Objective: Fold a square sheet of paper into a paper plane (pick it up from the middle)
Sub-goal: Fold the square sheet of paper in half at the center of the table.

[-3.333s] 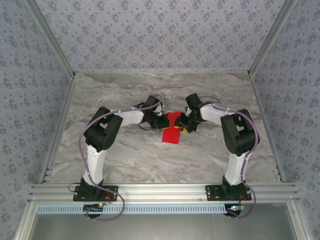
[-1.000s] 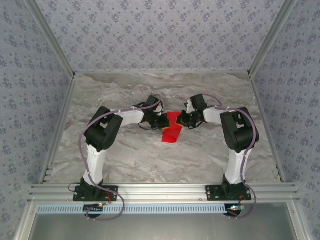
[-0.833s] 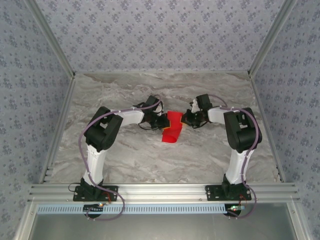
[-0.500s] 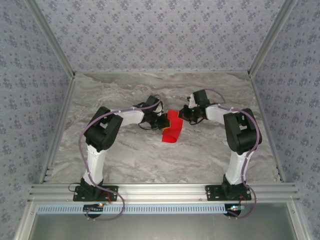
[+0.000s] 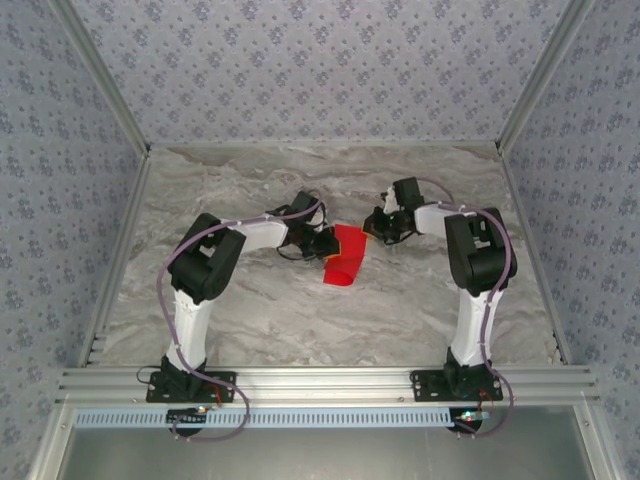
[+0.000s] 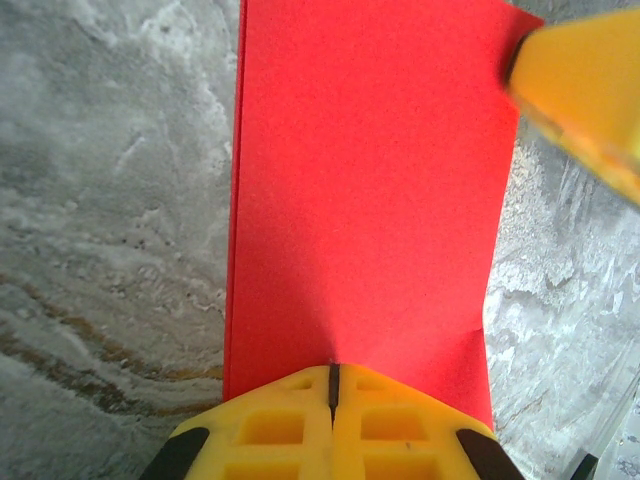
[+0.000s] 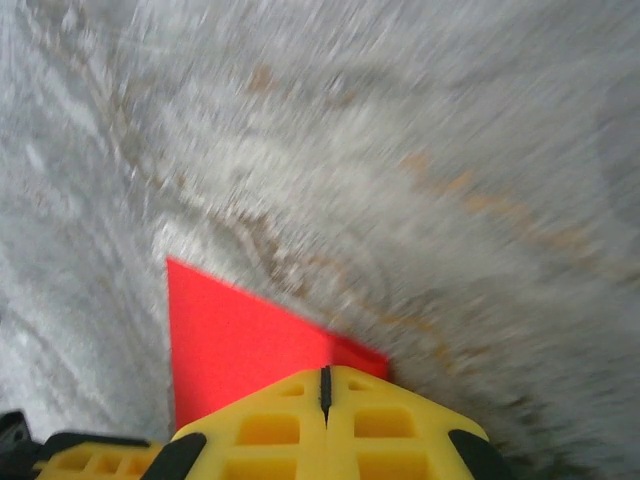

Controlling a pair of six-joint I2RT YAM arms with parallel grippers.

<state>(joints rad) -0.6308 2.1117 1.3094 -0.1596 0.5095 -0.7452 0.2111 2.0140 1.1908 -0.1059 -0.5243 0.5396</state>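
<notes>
The square sheet of paper [image 5: 345,256] is bright red and lies folded into a narrower strip at the table's middle, its near end resting on the marble. My left gripper [image 5: 328,243] is shut on its left edge; in the left wrist view the red sheet [image 6: 360,190] runs out from the closed yellow fingertips [image 6: 290,425]. My right gripper [image 5: 372,229] is shut on the sheet's far right corner. In the right wrist view a red corner [image 7: 235,340] sticks out from the closed jaws of that gripper [image 7: 324,385]. The view is blurred by motion.
Grey marble table top [image 5: 250,310] lies all round the paper. Patterned walls [image 5: 320,70] and metal rails close off the back and sides. A yellow finger of the right gripper [image 6: 590,90] shows at the top right of the left wrist view.
My right gripper has swung from the paper's right side toward the back of the table, taking the far right corner with it. The left arm has stayed put.
</notes>
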